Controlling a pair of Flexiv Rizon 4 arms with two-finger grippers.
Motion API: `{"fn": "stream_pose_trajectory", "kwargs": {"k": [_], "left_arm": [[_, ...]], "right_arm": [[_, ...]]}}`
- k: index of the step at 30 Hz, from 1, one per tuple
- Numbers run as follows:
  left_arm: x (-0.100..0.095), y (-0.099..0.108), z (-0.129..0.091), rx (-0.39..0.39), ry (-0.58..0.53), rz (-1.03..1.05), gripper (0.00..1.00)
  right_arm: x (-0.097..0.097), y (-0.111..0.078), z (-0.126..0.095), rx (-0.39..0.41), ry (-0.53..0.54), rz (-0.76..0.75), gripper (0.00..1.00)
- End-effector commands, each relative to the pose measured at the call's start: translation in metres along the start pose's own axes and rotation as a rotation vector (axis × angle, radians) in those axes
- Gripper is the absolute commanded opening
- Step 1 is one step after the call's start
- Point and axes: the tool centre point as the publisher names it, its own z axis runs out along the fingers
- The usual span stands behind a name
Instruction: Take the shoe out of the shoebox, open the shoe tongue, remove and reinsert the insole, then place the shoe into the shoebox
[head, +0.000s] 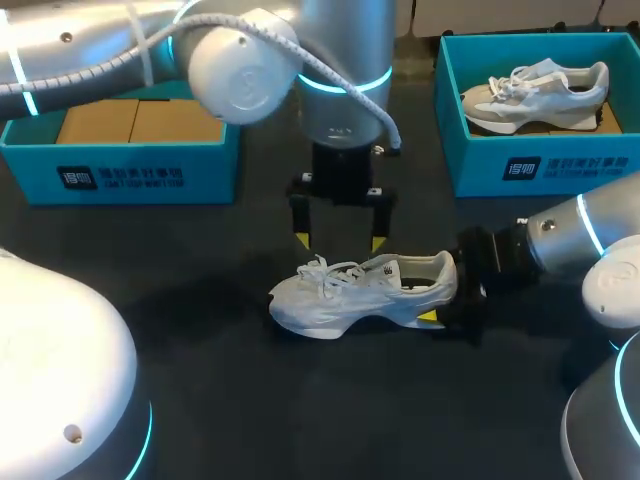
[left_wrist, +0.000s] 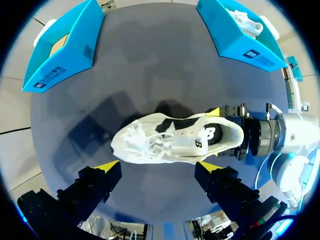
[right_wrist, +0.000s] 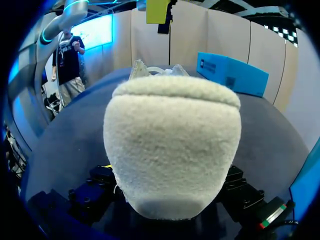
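Out on the dark table (head: 300, 420), the white shoe (head: 360, 292) stands on its sole with its laces up, outside both boxes.

The right gripper (head: 438, 292) comes in low at the shoe's heel and is clamped on it, one finger on each side. In the right wrist view the fuzzy heel (right_wrist: 170, 145) fills the space between the black fingers.

The left gripper (head: 340, 242) hangs over the shoe's laced middle, pointing down. Its fingers are spread wide and touch nothing. In the left wrist view its yellow tips (left_wrist: 107, 166) stand far apart with the shoe lying ahead of them, and the right gripper shows at the shoe's heel end.

Well beyond the shoe's toe end sits a blue box (head: 120, 175) with brown cardboard inside. Well beyond the shoe's heel end sits the other blue box (head: 540, 170), which holds a second pale shoe (head: 535, 95).
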Motion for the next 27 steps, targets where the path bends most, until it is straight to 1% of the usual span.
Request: {"fn": "stream_pose_trajectory", "kwargs": {"k": [1,9,19,27], "left_arm": [[0.013,-0.006,0.011,-0.010,-0.011,0.002,1.00],[0.025,-0.009,0.027,-0.017,-0.036,0.015,1.00],[0.037,-0.011,0.047,-0.035,-0.040,0.017,1.00],[0.048,-0.012,0.057,-0.041,-0.042,0.014,1.00]], "right_arm": [[0.000,0.000,0.000,0.000,-0.001,-0.001,0.00],[0.000,0.000,0.000,0.000,-0.001,-0.001,0.00],[0.000,0.000,0.000,0.000,-0.001,-0.001,0.00],[0.000,0.000,0.000,0.000,-0.001,-0.001,0.00]]}}
